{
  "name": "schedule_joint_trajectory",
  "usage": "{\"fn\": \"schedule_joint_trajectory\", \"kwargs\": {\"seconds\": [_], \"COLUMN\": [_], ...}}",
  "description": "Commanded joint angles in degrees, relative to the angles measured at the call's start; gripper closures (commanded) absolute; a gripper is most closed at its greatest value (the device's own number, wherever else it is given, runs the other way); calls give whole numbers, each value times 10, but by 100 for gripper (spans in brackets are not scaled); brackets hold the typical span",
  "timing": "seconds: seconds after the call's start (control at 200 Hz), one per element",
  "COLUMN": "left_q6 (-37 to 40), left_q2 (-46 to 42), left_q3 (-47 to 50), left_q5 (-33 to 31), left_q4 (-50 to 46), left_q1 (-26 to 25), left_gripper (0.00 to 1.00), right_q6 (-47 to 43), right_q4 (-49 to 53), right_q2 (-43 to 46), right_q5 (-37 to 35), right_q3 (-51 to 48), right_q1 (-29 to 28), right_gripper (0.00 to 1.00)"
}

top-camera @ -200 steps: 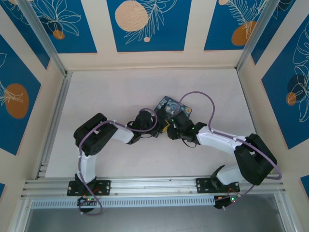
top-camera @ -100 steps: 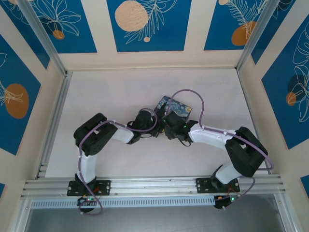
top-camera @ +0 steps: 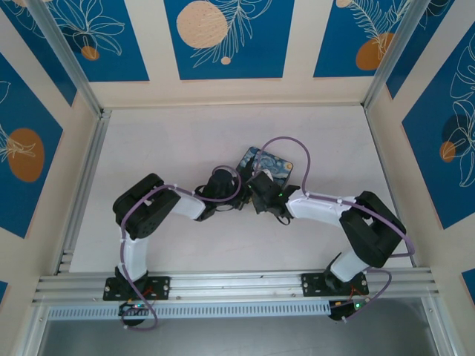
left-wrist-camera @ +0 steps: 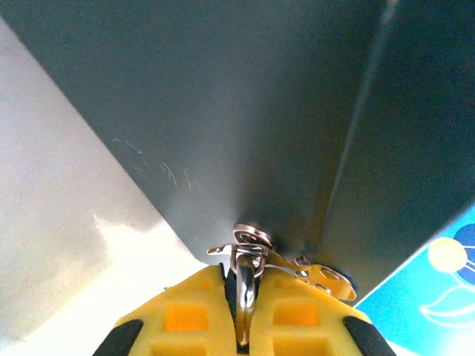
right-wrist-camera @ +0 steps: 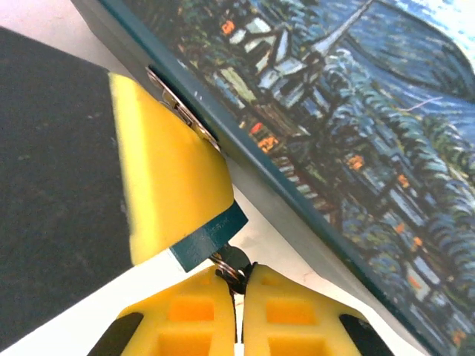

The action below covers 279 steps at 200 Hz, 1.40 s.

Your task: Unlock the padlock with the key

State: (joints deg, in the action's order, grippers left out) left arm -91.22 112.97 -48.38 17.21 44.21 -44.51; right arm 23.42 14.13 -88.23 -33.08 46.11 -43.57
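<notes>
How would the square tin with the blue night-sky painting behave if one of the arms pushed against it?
Likely to slide rather than tip: the square night-sky tin lies flat and low on the white table. Probably light, being a shallow box, so the left gripper's yellow fingers at its wall might shift it. Its smooth dark side looks slippery to pinch.

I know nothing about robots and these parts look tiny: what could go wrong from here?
1. The right gripper pinches the tiny silvery metal key by its fingertips alone, right under the small yellow padlock; a twist might make it slip out.
2. The left gripper holds the padlock tight against the square night-sky tin, and both grippers crowd together there, so turning could shove the tin or knock the fingers together.
</notes>
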Motion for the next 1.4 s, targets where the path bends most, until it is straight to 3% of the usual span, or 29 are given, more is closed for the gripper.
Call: {"fn": "schedule_joint_trajectory", "kwargs": {"seconds": [0.0,0.195,0.29,0.41,0.495,0.65,0.765,1.185,1.39], "left_q6": [-4,-5,-6,-5,-3,3,8,16,33], "left_q2": [-6,-6,-6,-5,-5,-11,-21,-71,-128], "left_q3": [19,25,26,25,24,29,35,79,111], "left_q5": [31,26,23,21,19,14,12,-6,-21], "left_q4": [-37,-31,-31,-31,-31,-37,-45,-60,-88], "left_q1": [-6,-6,-6,-6,-6,-5,-5,-6,-5], "left_gripper": [100,100,100,100,100,100,90,40,23], "right_q6": [21,66,77,88,104,139,155,220,225], "right_q4": [-79,-113,-113,-96,-84,-80,-91,-164,-180], "right_q2": [37,64,67,83,106,135,133,94,65], "right_q5": [68,268,293,280,266,257,263,298,320], "right_q3": [3,-21,-27,-36,-54,-87,-99,-103,-76], "right_q1": [26,78,83,84,85,98,111,164,190], "right_gripper": [100,100,100,68,52,45,45,44,44]}}
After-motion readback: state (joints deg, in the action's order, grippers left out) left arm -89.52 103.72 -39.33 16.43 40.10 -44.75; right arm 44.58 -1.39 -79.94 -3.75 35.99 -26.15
